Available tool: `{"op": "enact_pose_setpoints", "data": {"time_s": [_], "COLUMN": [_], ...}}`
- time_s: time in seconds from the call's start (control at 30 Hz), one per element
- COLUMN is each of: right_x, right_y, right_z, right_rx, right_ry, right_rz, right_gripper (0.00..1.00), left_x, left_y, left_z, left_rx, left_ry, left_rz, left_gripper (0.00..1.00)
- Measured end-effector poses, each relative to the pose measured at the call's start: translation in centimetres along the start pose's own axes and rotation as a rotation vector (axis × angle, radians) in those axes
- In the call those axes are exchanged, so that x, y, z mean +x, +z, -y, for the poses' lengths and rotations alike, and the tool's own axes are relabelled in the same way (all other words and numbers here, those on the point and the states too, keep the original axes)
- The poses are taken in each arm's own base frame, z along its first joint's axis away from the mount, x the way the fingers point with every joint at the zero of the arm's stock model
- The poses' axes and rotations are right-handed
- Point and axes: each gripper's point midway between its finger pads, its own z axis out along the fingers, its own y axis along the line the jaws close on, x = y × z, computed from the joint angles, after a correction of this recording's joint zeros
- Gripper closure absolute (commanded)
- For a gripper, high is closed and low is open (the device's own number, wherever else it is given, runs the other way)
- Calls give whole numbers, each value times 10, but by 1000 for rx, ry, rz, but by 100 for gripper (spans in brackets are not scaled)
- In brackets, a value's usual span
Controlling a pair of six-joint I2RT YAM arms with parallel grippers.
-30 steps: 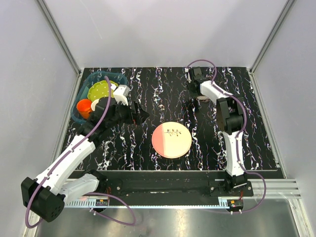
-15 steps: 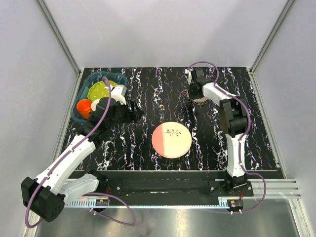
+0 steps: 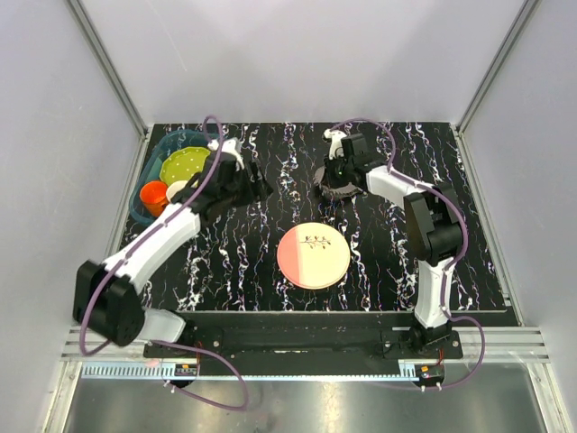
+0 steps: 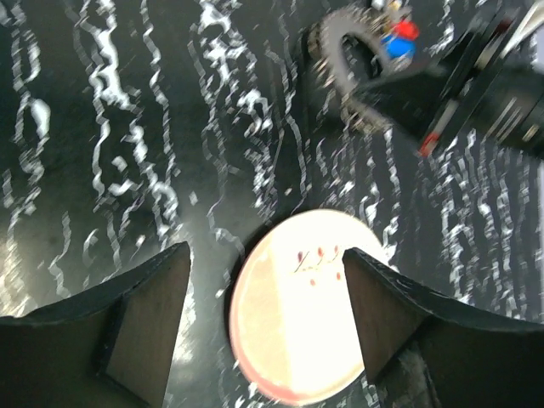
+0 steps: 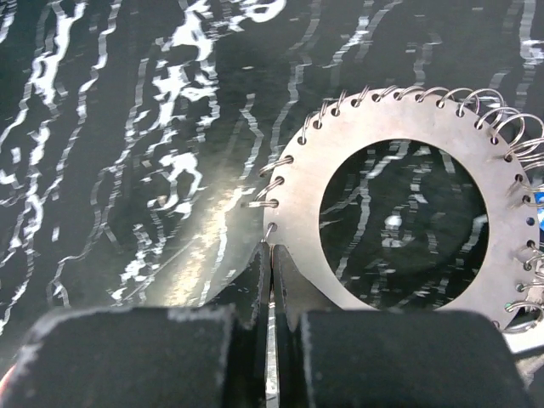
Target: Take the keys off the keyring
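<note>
Keyring (image 5: 293,221), one spiky steel disc beyond the single pink plate (image 3: 313,255), is clamped at its rim by the right gripper (image 5: 272,276), jaws together, one red and one blue key (image 4: 398,40) attached; left gripper (image 4: 265,259) hovers, jaws apart.

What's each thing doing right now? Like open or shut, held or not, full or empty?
Keyring: pinched at its edge by the right pincer.
Keys: red and blue ones look attached to the keyring.
Right pincer: shut on the keyring.
Left pincer: open, holding nothing.
Pink plate: flat on the table, nothing on it.
</note>
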Motion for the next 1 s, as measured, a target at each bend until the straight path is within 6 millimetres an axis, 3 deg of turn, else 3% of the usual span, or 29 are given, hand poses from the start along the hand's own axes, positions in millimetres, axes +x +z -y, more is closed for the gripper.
{"op": "enact_pose_setpoints", "data": {"time_s": [0.13,0.3,0.6,0.8,1.0], "right_x": [2,-3,-23,-16,-6], "right_y": [0,-8,-19,-18,-18], "right_z": [-28,-49,-67,-72,-76], "right_rx": [-84,-158,-245,-281,-311], "right_ry": [3,12,64,103,132], "right_rz": [36,98,227,250,253], "right_gripper": [100,100,100,100,100], "left_x": [-23,-31,-10,4,10], "left_y": [33,76,141,174,195], "left_z": [21,36,27,20,28], "left_rx": [47,85,83,94,156], "left_ry": [-52,-97,-211,-323,-413], "left_rz": [-21,-67,-149,-190,-215], "left_gripper": [24,24,24,26,30]}}
